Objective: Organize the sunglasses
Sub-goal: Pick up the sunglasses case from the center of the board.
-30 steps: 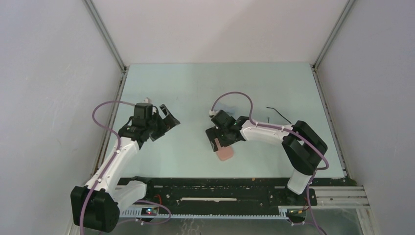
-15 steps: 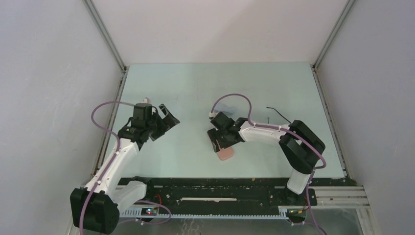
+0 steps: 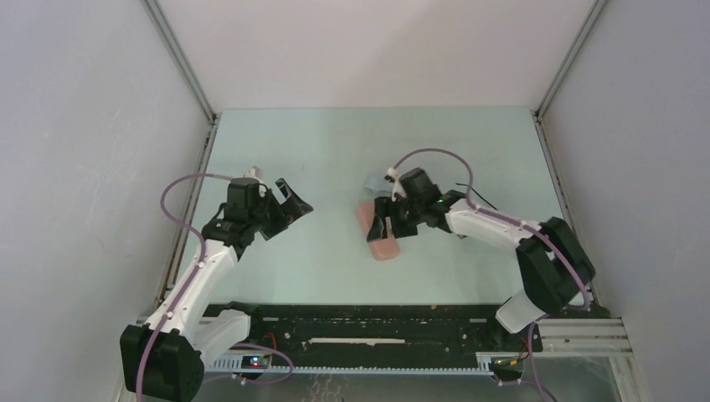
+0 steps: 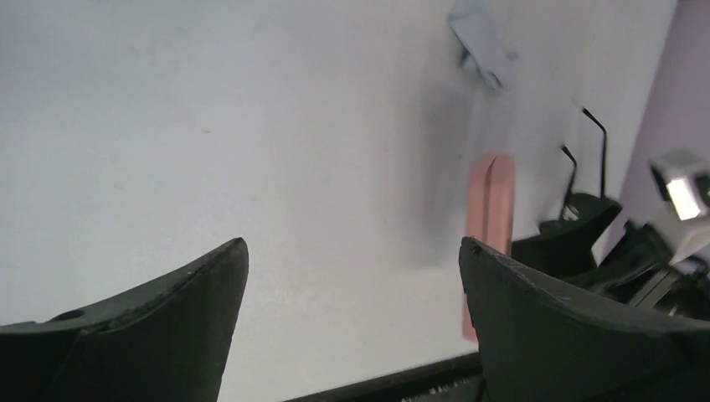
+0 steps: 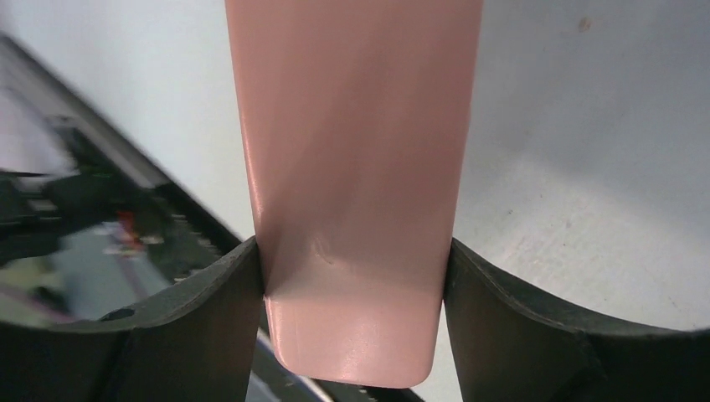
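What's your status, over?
Left fingers open, empty. Right fingers clamped on pink case. Sunglasses untouched on table, beyond right arm. Cloth near case.

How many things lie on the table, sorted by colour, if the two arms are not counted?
Pink: 0, the case is held up
Grey-blue: 1, the cloth
Black: 1, the sunglasses
Total: 2
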### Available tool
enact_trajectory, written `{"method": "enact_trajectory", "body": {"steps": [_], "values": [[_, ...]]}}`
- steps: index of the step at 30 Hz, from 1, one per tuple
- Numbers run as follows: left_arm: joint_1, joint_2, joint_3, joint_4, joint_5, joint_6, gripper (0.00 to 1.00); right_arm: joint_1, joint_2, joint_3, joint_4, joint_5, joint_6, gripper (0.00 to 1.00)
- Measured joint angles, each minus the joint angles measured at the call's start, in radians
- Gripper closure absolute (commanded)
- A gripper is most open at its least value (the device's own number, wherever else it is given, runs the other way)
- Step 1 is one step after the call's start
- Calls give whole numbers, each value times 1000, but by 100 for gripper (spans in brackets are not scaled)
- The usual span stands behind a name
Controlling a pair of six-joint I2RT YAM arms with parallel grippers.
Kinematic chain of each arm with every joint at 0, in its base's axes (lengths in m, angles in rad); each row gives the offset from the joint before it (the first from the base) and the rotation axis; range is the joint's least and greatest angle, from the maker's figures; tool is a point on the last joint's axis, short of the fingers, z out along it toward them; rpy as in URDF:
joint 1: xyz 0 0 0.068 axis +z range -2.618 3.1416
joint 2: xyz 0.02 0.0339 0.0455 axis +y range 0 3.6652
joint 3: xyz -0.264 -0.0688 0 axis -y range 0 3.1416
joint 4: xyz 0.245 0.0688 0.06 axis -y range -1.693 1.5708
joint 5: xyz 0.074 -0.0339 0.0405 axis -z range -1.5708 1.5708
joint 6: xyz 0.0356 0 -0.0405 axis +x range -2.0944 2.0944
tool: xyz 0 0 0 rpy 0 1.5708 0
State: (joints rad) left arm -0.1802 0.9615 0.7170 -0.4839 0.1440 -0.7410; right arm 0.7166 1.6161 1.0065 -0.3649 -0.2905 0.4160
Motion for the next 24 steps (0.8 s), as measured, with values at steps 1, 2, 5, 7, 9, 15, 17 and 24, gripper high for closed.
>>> {"method": "enact_trajectory", "body": {"steps": [1, 2, 5, 7, 9, 15, 17, 24], "values": [[0, 6, 0, 9, 34, 1, 0, -45, -34, -19, 32, -63, 24, 64], [0, 15, -2, 26, 72, 0, 0, -87, -63, -38, 73, -125, 51, 65], [0, 29, -33, 139, 187, -22, 0, -185, -116, -89, 208, -281, 148, 65], [0, 32, -68, 220, 256, -57, 0, -227, -131, -124, 306, -367, 222, 66], [-3, 48, -95, 309, 319, -103, 0, -254, -133, -166, 430, -454, 317, 67], [-59, 114, -105, 562, 443, -227, 0, -278, -104, -243, 792, -619, 603, 67], [-72, 135, -114, 646, 471, -272, 0, -279, -79, -247, 907, -650, 683, 67], [-91, 197, -138, 854, 521, -387, 0, -278, -8, -262, 1212, -721, 903, 69]]}}
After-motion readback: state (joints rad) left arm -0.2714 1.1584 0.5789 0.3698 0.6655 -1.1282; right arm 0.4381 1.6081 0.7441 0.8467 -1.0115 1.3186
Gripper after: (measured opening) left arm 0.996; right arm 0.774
